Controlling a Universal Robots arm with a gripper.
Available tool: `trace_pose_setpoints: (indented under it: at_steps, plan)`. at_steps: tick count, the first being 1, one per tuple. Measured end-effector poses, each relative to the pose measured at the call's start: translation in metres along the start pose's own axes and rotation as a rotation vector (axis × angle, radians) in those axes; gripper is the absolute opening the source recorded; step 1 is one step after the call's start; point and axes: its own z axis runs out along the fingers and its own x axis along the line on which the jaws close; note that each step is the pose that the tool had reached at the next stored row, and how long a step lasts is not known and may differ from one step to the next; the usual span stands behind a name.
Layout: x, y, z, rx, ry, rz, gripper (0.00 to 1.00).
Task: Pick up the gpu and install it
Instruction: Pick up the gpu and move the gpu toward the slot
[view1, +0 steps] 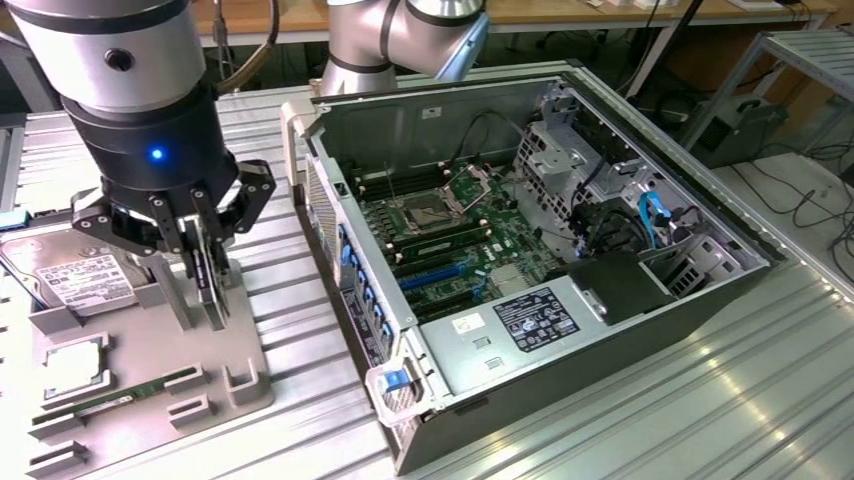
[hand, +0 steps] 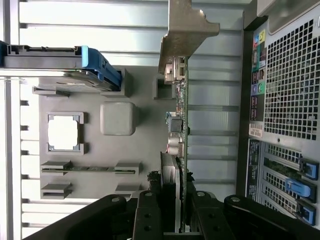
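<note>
Plainly, the gripper (view1: 200, 255) hangs over the grey fixture tray (view1: 147, 350) on the exterior view's left, and its black fingers (hand: 147, 215) are closed on the gpu (view1: 214, 295), one on each flat face of the card. The gpu stands on edge, upright, with its lower edge down at the tray; whether it touches the tray or has left its slot I cannot tell. From the wrist view the card (hand: 181, 125) is seen edge-on, the green board on one side and the darker cooler on the other. Its pale metal bracket (hand: 186, 30) is at the end away from the gripper (hand: 175, 220). On the same tray, beside the card, lie a silver hard drive (view1: 67, 275) with a white label, a square processor (view1: 74, 365) in its own recess, and a slim green memory stick (view1: 127, 395) held between small blocks. The open computer case (view1: 347, 120) lies on its side just beside the tray, toward the exterior view's right. Its motherboard (view1: 454, 230) is uncovered and faces up, and blue latches line the wall nearest the tray. Tray and case both rest on a ribbed metal table (view1: 667, 420). The gpu is outside the case.
</note>
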Motion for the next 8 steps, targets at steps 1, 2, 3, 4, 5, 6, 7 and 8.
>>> trace_pose_setpoints:
  at_steps: [1,2,3,4,5,6,7,8]
  plan:
    - [0.000,0.0000,-0.0018,0.0000,0.0000,0.000,0.28]
    - [0.000,0.0000,-0.0035,0.0000,0.0000,0.000,0.28]
    - [0.000,0.0001,-0.0054,0.0000,0.0000,0.000,0.28]
    - [0.000,0.0001,-0.0072,-0.0001,-0.0001,0.000,0.28]
    - [0.000,0.0001,-0.0091,0.0000,0.0000,0.000,0.28]
    - [0.000,0.0002,-0.0105,0.0000,0.0000,0.000,0.28]
    - [0.000,0.0002,-0.0129,0.0000,0.0000,0.000,0.28]
    - [0.000,0.0002,-0.0143,0.0000,-0.0001,0.000,0.28]
